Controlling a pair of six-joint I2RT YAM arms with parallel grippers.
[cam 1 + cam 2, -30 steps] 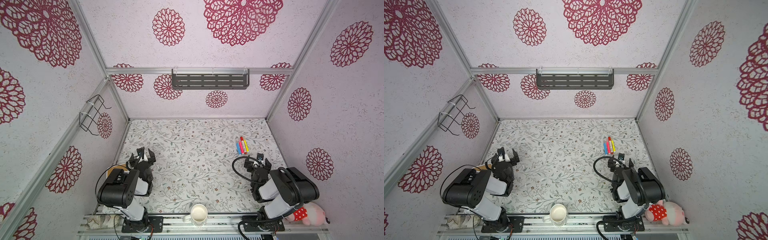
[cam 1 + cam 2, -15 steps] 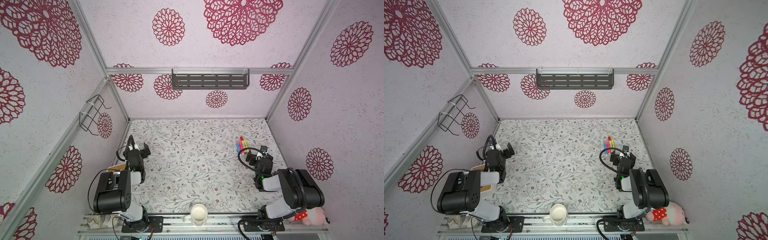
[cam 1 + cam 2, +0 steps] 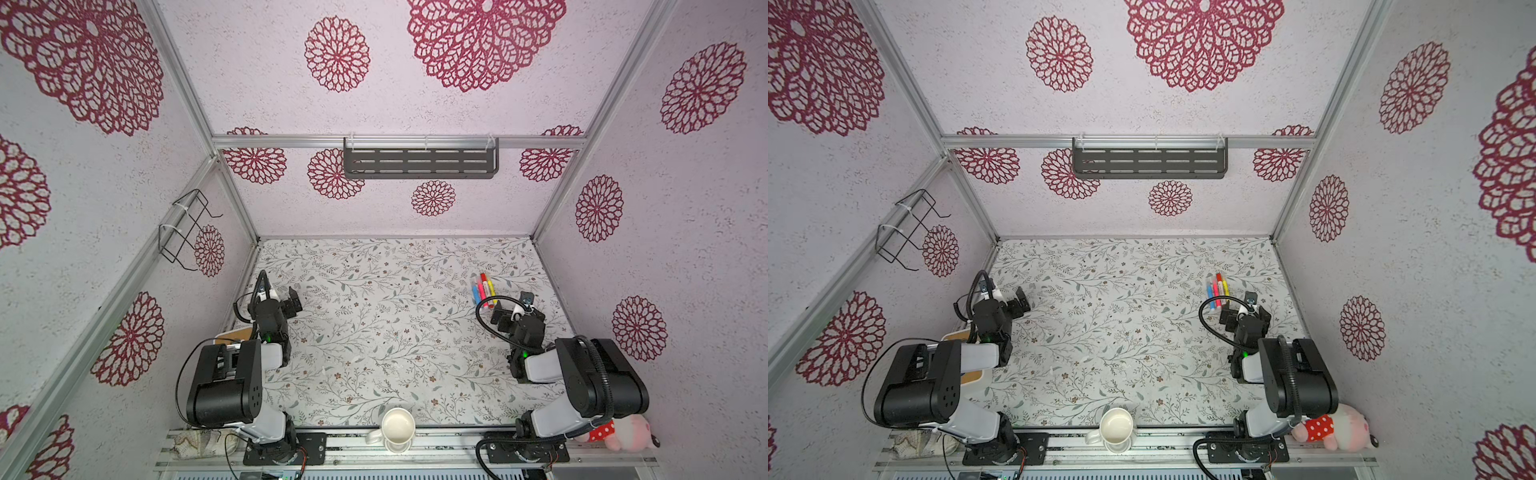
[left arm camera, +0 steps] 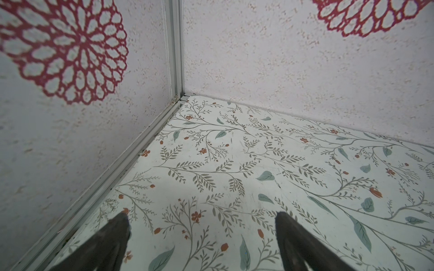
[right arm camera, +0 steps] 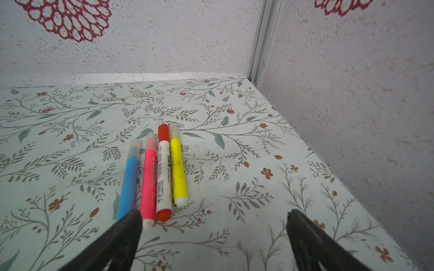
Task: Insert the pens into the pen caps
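A floral table (image 3: pixel 386 340) holds four pens (image 3: pixel 482 291) lying side by side and close together, toward its far right corner: a blue pen (image 5: pixel 128 183), a pink pen (image 5: pixel 149 180), a white-and-red pen (image 5: pixel 163 173) and a yellow pen (image 5: pixel 178 171). Each appears to wear a cap on its far end already. There is a red cap (image 5: pixel 163 132) on the white-and-red pen and clear caps (image 5: pixel 151 140) on the other three. No loose cap shows anywhere. The right gripper (image 5: pixel 213 215) hangs just short of the pens' near ends, its jaws spread wide and holding nothing; one fingertip (image 5: pixel 126 225) hides the blue pen's near end in the right wrist view. The left gripper (image 4: pixel 201 215) is well apart from the pens, at the table's left edge and facing a bare stretch, its jaws also wide and empty. The task looks finished, so the step in hand is probably a check. The clear caps are hard to read, and whether each is pushed fully home cannot be told. If the right arm moves, it would do best to go up and away, since a low sweep could nudge the row and roll the pens apart.
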